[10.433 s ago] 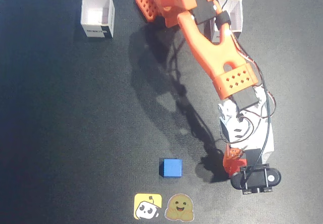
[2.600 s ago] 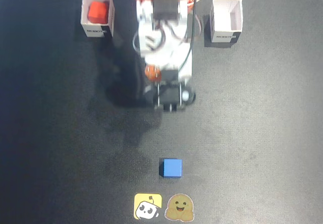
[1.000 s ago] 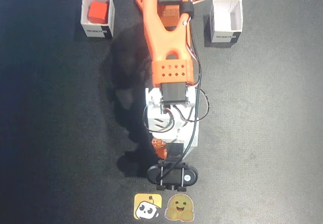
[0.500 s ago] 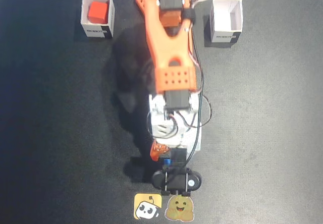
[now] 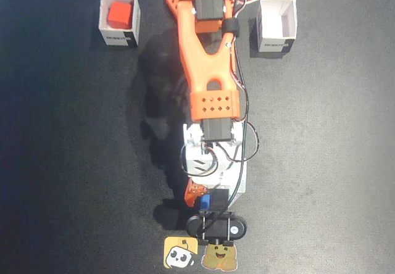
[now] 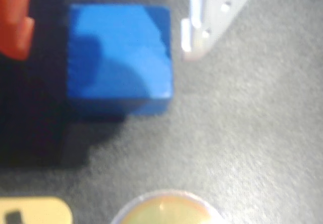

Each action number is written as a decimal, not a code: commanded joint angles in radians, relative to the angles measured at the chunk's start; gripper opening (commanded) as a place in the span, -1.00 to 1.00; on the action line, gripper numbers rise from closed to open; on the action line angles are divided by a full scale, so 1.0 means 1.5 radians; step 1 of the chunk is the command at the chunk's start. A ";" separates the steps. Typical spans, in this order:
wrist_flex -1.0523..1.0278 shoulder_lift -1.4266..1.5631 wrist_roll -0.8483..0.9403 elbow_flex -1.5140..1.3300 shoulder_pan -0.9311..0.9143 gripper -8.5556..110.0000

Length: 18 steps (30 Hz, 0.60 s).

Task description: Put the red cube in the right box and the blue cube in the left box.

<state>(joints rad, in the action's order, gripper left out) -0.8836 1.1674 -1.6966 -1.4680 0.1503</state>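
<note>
In the fixed view the red cube (image 5: pixel 119 14) sits inside the left box (image 5: pixel 120 18) near the desk's (image 5: pixel 62 163) far edge. The pincer (image 5: pixel 208 197) stands open astride the blue cube (image 6: pixel 119 58) by the near edge, not visibly pressing it. The right box (image 5: pixel 277 24) is near the far edge.

Red cube (image 5: pixel 120 14): inside the box (image 5: pixel 120 20) at 11 o'clock. Blue cube (image 6: pixel 119 55): flat on the mat at 6 o'clock. Second box (image 5: pixel 277 24), at 1 o'clock: empty.

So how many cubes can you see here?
2. The red cube sits in the box at the fixed view's top left; the blue cube lies between the gripper fingers.
</note>
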 commanded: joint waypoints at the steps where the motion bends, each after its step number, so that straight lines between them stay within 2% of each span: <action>1: 0.025 0.002 -0.007 0.050 0.007 -0.46; 12: 0.089 -0.033 -0.009 0.041 0.012 -0.46; 18: 0.095 -0.047 -0.010 0.042 0.012 -0.54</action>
<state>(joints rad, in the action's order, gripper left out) -0.7578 1.0845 -1.7119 -1.4680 0.1611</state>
